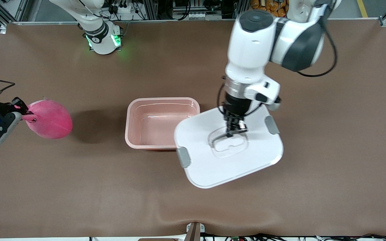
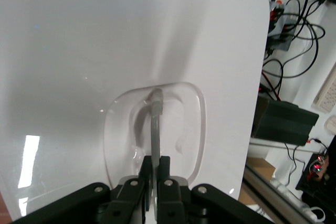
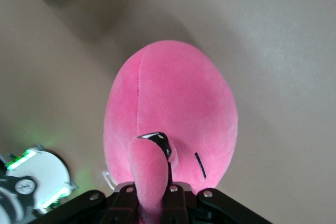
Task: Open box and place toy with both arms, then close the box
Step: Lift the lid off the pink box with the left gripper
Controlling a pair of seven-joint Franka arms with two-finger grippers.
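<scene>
The left gripper [image 1: 236, 129] has its jaws clenched on the thin clear handle [image 2: 156, 124] of the white rounded-rectangular plastic lid [image 1: 246, 157], which hangs tilted beneath them, one corner overlapping the rim of the translucent pink plastic tub [image 1: 162, 100] standing open on the brown desk [image 1: 330, 167]. That handle is narrow and slick; the broad lid could swing or slip from the jaws, or knock the tub askew if it drops.

The right gripper [image 1: 25, 115] has its jaws pinched on a small lighter-pink protrusion of the hot-pink rounded plush toy [image 1: 50, 120], held over the desk toward the right arm's end, well apart from the tub. Such a slight hold on soft fabric could let the toy sag, twist or pull free. The overlapping lid corner also narrows the opening, so the toy may catch on it.
</scene>
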